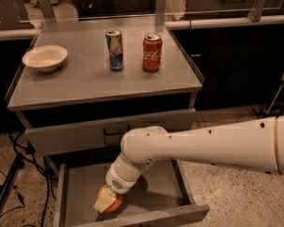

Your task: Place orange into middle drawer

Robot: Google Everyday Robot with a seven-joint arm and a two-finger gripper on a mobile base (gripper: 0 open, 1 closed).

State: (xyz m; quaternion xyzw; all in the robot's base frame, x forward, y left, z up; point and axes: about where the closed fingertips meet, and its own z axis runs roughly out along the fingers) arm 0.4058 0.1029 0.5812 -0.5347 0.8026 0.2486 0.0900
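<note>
Warm, dim light comes from above, brightest on the grey tabletop (85, 82) and the white arm (217, 143). The far background lies dark. The arm shades the middle drawer (161, 195), where the tool (105, 204) sits at the orange (117, 202), front left.

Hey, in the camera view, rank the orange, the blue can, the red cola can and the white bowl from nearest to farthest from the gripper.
The gripper is down in the middle drawer, front left.
1. orange: at the gripper, in the drawer.
2. blue can: on the tabletop, centre.
3. red cola can, right, and white bowl, left: too close to call.
</note>
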